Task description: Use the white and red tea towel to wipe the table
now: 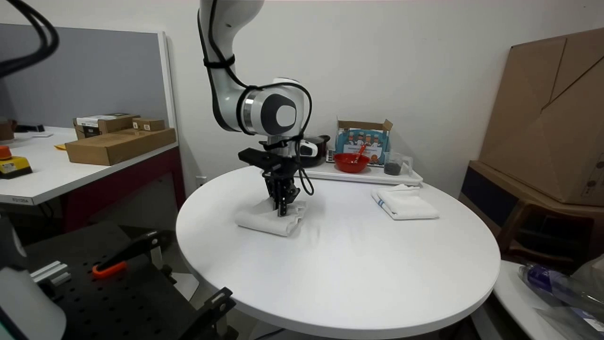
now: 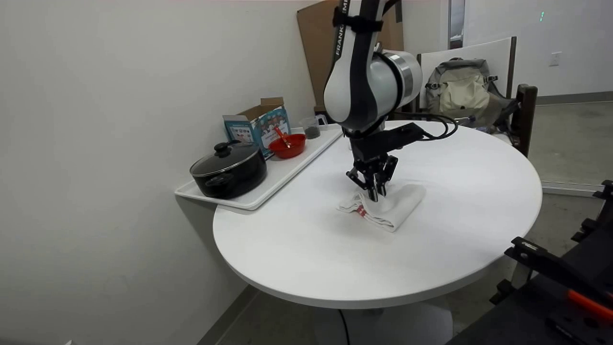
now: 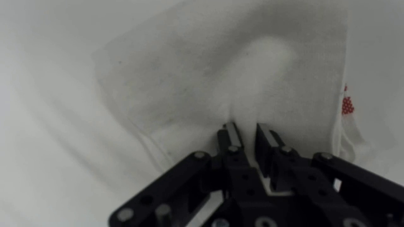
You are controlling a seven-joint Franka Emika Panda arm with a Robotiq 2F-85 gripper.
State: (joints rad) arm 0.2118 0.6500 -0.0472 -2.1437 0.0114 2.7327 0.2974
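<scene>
All three views show the gripper (image 3: 246, 134) apparently pinching the towel (image 3: 221, 78).

White towel (image 3: 195, 88) — red patch (image 3: 347, 106), perhaps dotted.

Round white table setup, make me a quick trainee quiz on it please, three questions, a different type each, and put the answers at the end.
1. Multiple choice. What colour is the marking at the edge of the folded tea towel under the gripper? A: green. B: red. C: yellow.
2. True or false. The black pot on the white tray has its lid on.
3. Fill in the blank. The second folded cloth, lying on the round white table apart from the gripper, has ____ striping near one edge.

Key: 1, B; 2, true; 3, blue.
</scene>
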